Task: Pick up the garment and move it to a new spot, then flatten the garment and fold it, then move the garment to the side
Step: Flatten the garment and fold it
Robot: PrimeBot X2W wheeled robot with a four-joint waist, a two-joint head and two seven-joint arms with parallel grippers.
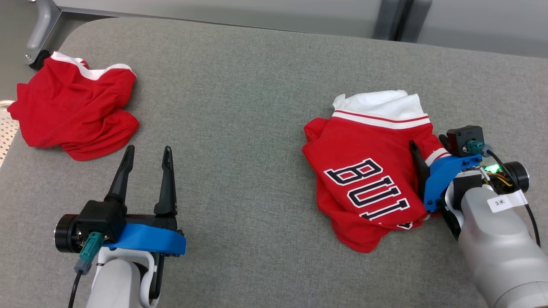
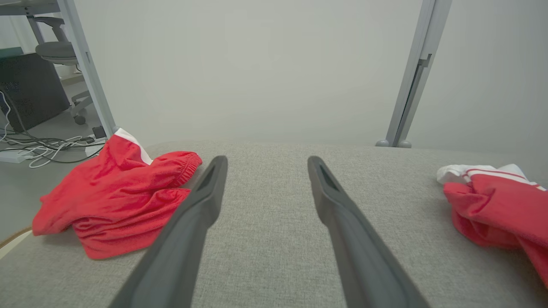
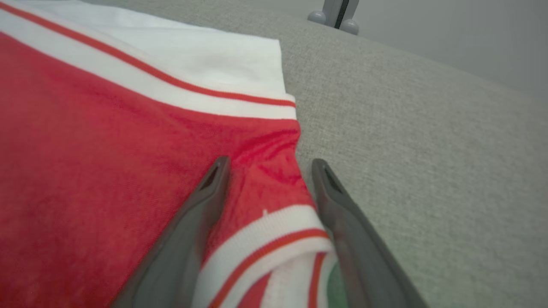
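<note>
right gripper [image 3: 267, 164]: spread, straddling sleeve cuff [image 3: 274, 231] on red jersey [image 1: 364, 171], its right edge | left gripper [image 1: 147, 154]: spread, well apart leftward

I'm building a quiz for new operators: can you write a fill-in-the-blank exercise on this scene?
1. The right end effector straddles a striped ____ of the lettered jersey.
2. The plain red garment lies on the robot's ____ side.
3. The left end effector, above the bare table, has its jaws ____.
Missing words: sleeve; left; open.
</note>
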